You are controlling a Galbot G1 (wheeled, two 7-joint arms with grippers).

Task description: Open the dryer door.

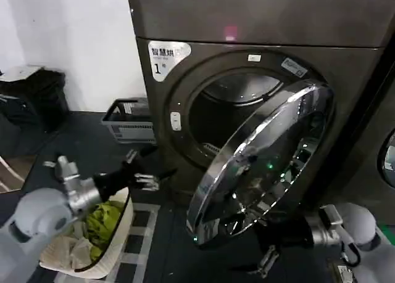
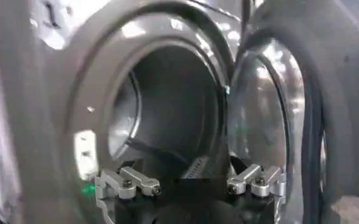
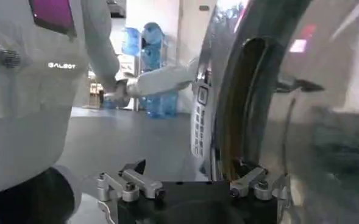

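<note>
The dryer door [image 1: 262,166] stands swung well open, hinged on the right of the drum opening, its chrome ring and dark glass turned toward the camera and covering the lower right part of the dryer [image 1: 247,67] front; mirror reflections on the glass make its surface hard to read. The dryer's top is cut off by the head view's upper edge, and one neighbouring machine [image 1: 386,153] shows only as a sliver with part of a round window at the right edge. The drum opening [image 1: 231,110] shows the drum's grey inside, and no laundry can be seen in it. One white sticker [image 1: 165,56] with Chinese characters and a "1" sits at the front's upper left corner. Two grippers are in view. The left gripper [image 1: 145,169] hangs in the air in front of the dryer's lower left, short of the opening, fingers spread apart and holding nothing — the left wrist view looks straight into the drum between them. The right gripper [image 1: 270,253] is below the door's lower edge, largely in view; in the right wrist view its fingers [image 3: 141,182] stand apart beside the door's rim, touching nothing that can be seen. Two baskets stand on the floor: a grey crate [image 1: 126,119] left of the dryer, contents not visible, and a pale laundry basket [image 1: 117,243] under the left arm holding green and cream cloth [image 1: 102,224].
</note>
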